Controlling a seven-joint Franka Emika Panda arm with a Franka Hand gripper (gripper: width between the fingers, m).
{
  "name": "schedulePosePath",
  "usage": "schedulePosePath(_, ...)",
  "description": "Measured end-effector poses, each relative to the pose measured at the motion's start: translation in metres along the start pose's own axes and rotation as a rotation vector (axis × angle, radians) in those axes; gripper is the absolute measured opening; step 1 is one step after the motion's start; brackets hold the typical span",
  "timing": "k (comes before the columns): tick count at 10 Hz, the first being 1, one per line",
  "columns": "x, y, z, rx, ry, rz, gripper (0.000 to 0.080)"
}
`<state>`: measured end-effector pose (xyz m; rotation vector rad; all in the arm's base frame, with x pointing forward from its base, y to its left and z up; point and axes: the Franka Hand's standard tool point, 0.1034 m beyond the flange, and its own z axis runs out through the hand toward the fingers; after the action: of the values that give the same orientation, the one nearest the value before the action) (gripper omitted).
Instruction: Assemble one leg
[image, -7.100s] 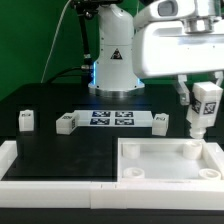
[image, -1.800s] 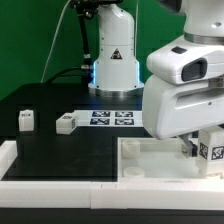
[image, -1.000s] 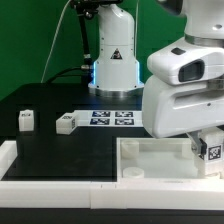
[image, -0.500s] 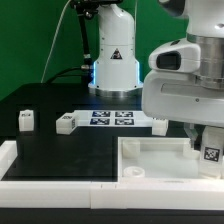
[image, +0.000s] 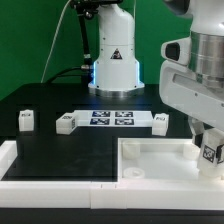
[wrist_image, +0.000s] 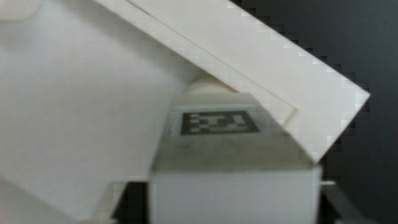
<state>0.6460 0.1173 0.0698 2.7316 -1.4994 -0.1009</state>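
Tool (image: 206, 142) clenched on leg (image: 210, 154). Leg upright, long axis vertical, tag facing exterior camera. It hangs directly beneath tool at near corner of tray (image: 150, 152), exterior view's right. Seating in socket hidden. Judged: coming move releases leg.

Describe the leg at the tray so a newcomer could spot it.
Find the large white square plastic tray at the black table's front. At its near corner on the exterior view's right is the small white plastic block-shaped leg, tag facing camera. Unlike the three loose legs on the table, it is gripped by the claw.
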Motion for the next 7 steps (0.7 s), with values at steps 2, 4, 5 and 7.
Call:
schedulePosePath(2,-0.004,-0.003,-0.001,0.011,-0.004,-0.062,0.0583)
schedulePosePath(4,-0.009,-0.005,-0.006,0.025,0.001,-0.215,0.0629)
schedulePosePath(5,-0.010,-0.005,-0.008,0.027,0.005,-0.363,0.0645)
schedulePosePath(7,-0.011,-0.004,-0.011,0.028,0.011,-0.651,0.0648)
